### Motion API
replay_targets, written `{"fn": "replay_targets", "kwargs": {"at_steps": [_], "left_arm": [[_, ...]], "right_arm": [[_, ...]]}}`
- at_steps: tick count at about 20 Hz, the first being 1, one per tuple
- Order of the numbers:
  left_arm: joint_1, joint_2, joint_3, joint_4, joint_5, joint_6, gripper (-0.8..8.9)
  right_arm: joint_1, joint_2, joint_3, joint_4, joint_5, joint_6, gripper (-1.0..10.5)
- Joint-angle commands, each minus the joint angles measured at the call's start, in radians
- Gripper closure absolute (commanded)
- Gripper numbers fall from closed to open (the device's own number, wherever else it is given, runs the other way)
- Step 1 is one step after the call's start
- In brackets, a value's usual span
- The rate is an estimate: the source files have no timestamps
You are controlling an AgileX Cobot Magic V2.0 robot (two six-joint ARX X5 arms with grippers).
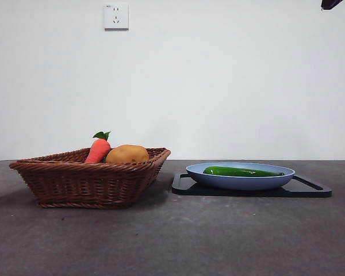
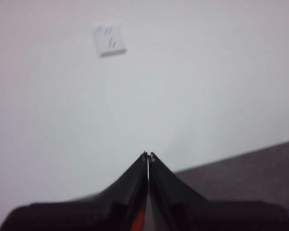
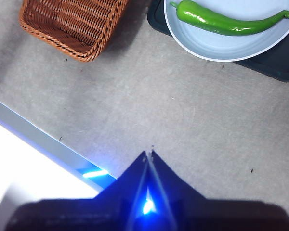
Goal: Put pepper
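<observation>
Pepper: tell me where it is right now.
In the front view, the pepper lies flat in the blue plate on the black tray, right of the wicker basket holding the carrot and potato. Neither hand is near it.

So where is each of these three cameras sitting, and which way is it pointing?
Front: low at table height, looking level at basket, pepper on blue plate; an arm tip at top corner.
Left wrist: aimed at the wall and socket; left gripper shut.
Right wrist: looking down at the table; right gripper shut.
Front and right wrist share basket, pepper, plate.
</observation>
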Motion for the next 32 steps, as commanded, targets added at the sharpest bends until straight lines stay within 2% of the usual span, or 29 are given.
{"fn": "replay_targets", "kwargs": {"at_steps": [1, 7, 12, 23, 32], "left_arm": [[0.031, -0.084, -0.109, 0.016, -0.002, -0.024, 8.05], [0.051, -0.296, -0.376, 0.028, -0.002, -0.1, 8.05], [0.053, -0.41, -0.496, -0.001, -0.002, -0.145, 8.06], [0.057, -0.572, -0.528, -0.267, -0.002, -0.164, 8.05], [0.068, -0.569, -0.528, -0.438, 0.003, -0.17, 8.05]], "right_arm": [[0.001, 0.013, 0.02, 0.005, 0.0, 0.006, 9.4], [0.001, 0.013, 0.02, 0.005, 0.0, 0.006, 9.4], [0.001, 0.013, 0.02, 0.005, 0.0, 0.006, 9.4], [0.001, 0.013, 0.02, 0.005, 0.0, 0.006, 9.4], [0.0, 0.013, 0.02, 0.005, 0.0, 0.006, 9.4]]}}
